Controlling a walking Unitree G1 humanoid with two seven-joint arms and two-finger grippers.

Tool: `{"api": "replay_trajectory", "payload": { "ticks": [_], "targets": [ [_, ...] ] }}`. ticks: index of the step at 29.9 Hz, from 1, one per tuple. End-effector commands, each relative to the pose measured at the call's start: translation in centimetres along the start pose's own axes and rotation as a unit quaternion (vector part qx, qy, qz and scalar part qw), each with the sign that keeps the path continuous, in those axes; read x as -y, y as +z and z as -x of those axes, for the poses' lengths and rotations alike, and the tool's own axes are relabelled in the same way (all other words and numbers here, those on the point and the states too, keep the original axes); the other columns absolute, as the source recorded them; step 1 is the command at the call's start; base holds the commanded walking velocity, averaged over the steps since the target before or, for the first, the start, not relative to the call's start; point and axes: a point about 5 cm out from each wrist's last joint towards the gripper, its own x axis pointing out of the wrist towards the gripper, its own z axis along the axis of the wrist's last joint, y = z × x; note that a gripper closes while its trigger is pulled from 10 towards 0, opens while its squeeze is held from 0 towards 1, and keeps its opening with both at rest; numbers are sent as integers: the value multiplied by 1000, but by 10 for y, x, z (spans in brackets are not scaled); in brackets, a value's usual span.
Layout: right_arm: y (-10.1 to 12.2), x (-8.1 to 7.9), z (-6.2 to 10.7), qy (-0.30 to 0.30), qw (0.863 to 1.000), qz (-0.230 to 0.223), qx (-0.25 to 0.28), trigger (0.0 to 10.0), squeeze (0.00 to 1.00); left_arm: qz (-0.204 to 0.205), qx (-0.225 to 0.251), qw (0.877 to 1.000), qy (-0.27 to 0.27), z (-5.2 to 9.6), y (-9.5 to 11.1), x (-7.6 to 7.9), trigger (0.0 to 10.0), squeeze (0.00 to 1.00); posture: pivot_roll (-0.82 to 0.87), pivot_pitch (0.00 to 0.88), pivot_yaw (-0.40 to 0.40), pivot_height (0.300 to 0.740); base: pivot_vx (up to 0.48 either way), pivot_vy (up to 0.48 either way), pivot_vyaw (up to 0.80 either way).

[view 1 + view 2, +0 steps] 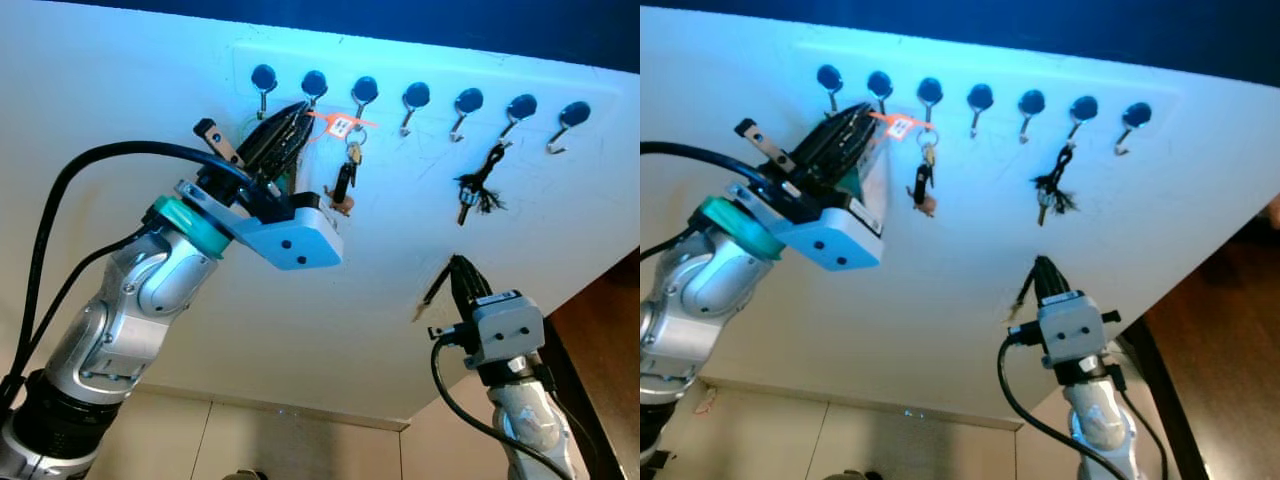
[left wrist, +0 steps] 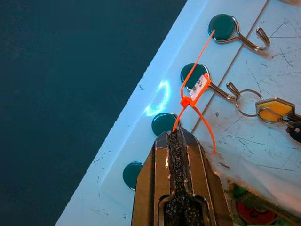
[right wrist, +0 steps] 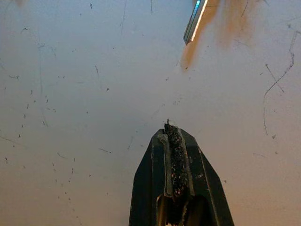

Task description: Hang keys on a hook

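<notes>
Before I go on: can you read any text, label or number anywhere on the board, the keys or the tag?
White label on the orange tag held by the left gripper at the third hook: dark print, too small and blurred to read.
Keys on the ring: no marking readable.
White board, left gripper: no text visible.

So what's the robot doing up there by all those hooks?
It's hanging keys on a white board with a row of hooks. The left gripper is raised by the hooks, fingers shut on an orange tag. That tag's key bunch hangs from the third hook. A darker bunch hangs further along. The right gripper is shut lower down, holding nothing.
</notes>
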Motion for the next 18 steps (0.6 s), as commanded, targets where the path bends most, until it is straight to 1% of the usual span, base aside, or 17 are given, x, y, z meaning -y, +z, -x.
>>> {"api": "replay_trajectory", "payload": {
  "ticks": [1,8,14,18],
  "targets": [
    [-3,1,1,-3,1000,-2,-8,10000,0,4,7,1000,4,-1,2,1,10000,0,26,0,39,740,0,0,0],
    [-2,1,1,-2,1000,-2,-8,10000,0,11,13,1000,7,-11,3,5,10000,0,23,0,42,740,0,0,0],
    [-1,0,2,-3,1000,-3,-8,10000,0,20,16,1000,8,-14,5,8,10000,0,24,0,46,740,0,0,0],
    [-2,-1,2,-2,1000,-5,-8,10000,0,27,20,999,-4,-14,7,11,10000,0,26,0,48,740,0,0,0]
  ]
}}
